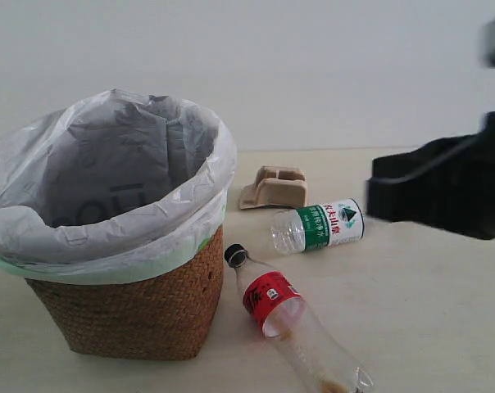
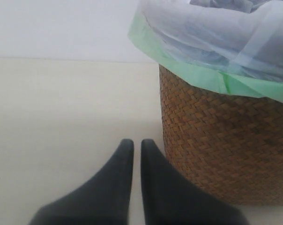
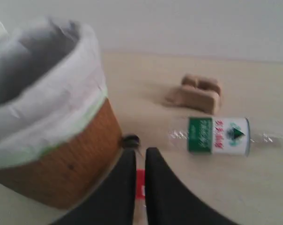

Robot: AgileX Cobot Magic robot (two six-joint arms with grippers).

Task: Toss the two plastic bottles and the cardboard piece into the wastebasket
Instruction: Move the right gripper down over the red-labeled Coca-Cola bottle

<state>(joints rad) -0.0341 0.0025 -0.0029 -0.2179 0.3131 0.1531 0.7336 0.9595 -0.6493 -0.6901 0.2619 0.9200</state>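
The wicker wastebasket (image 1: 133, 307), lined with a white bag, stands at the left. A red-label bottle (image 1: 272, 299) with a black cap lies on the table just right of it. Behind that lies the green-label bottle (image 1: 321, 225), and the tan cardboard piece (image 1: 274, 188) sits farther back. My right gripper (image 1: 379, 195) hovers at the right, blurred. In the right wrist view the right gripper (image 3: 140, 152) is shut and holds nothing, above the red-label bottle (image 3: 140, 180), with the green-label bottle (image 3: 219, 136) and cardboard piece (image 3: 197, 93) beyond. My left gripper (image 2: 137, 143) is shut and empty beside the wastebasket (image 2: 216, 150).
A pale wooden table (image 1: 444, 311) carries everything, with a plain light wall behind. The wastebasket (image 3: 62, 159) fills one side of the right wrist view, its wall close to the black cap (image 3: 131, 140).
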